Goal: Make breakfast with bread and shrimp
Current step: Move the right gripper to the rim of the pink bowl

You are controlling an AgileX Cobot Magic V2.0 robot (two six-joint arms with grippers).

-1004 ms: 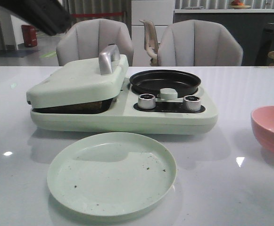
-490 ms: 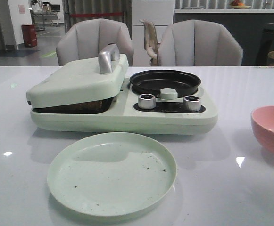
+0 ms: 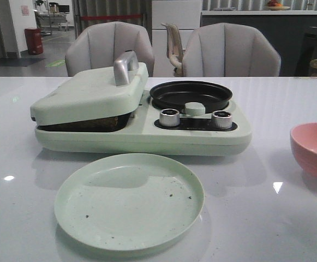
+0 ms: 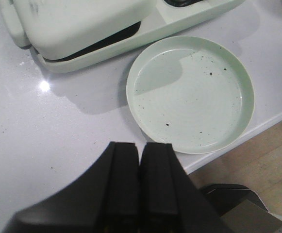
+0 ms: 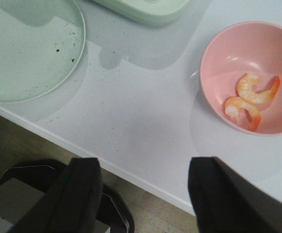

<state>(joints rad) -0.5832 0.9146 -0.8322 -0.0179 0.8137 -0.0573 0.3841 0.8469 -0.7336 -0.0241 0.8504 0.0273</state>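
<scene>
Two curled orange-white shrimp (image 5: 250, 99) lie in the round pink bowl (image 5: 218, 43). The left gripper (image 4: 140, 160) is pressed together; the right gripper (image 5: 143, 194) is spread wide, empty.

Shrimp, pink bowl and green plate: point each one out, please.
shrimp (image 5: 251, 92), right wrist view, curled body of the upper piece
pink bowl (image 5: 217, 43), right wrist view, bare inner wall
green plate (image 3: 82, 185), front view, bare inner surface
</scene>
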